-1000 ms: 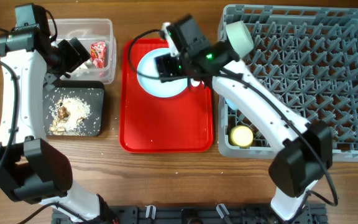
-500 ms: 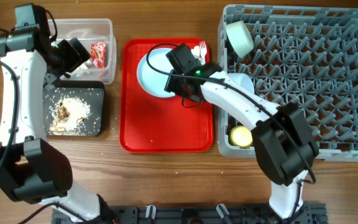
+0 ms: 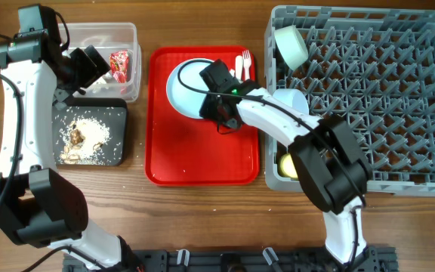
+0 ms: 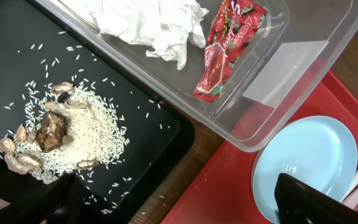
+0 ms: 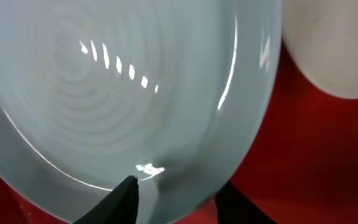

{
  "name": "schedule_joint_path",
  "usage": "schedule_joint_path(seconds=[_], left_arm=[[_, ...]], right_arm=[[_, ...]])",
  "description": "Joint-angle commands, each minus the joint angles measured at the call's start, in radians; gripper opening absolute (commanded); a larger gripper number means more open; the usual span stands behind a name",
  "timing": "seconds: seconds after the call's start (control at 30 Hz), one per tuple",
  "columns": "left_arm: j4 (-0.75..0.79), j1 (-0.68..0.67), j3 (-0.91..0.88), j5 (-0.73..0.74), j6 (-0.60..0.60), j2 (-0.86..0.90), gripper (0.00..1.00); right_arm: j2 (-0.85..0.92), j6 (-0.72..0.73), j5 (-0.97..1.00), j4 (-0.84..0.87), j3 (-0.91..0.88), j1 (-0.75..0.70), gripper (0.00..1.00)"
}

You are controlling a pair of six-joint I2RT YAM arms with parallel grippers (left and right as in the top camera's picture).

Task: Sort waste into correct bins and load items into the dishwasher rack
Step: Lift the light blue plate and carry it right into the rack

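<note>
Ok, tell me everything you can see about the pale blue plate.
The pale blue plate is round and glossy, looks like plastic, with faint concentric rings and a raised rim. It looks empty and lies flat on the red tray, toward its far end. The right gripper sits low over its rim, fingers apart.

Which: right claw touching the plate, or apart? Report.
Cannot tell. Right wrist view: right claw sits at the plate rim, but no contact or gap shows plainly.

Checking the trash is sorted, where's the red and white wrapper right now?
In the overhead view the wrapper lies at upper left, inside the clear tub near its right wall, beside the crumpled napkin.
</note>
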Motion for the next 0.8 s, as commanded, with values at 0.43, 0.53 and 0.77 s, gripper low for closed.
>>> schedule_joint_path(seconds=[0.43,0.53,0.77], left_arm=[[0.003,0.0,0.014,-0.01,-0.009,-0.016,1.0],[0.003,0.0,0.014,-0.01,-0.009,-0.016,1.0],[0.003,0.0,0.014,-0.01,-0.009,-0.016,1.0]], right_arm=[[-0.042,-0.219,-0.163,-0.055,0.032,-0.044,0.04],[-0.135,-0.303,-0.121,-0.055,0.042,-0.062,0.04],[-0.536,-0.522,0.372,-0.133,0.047,-0.108,0.04]])
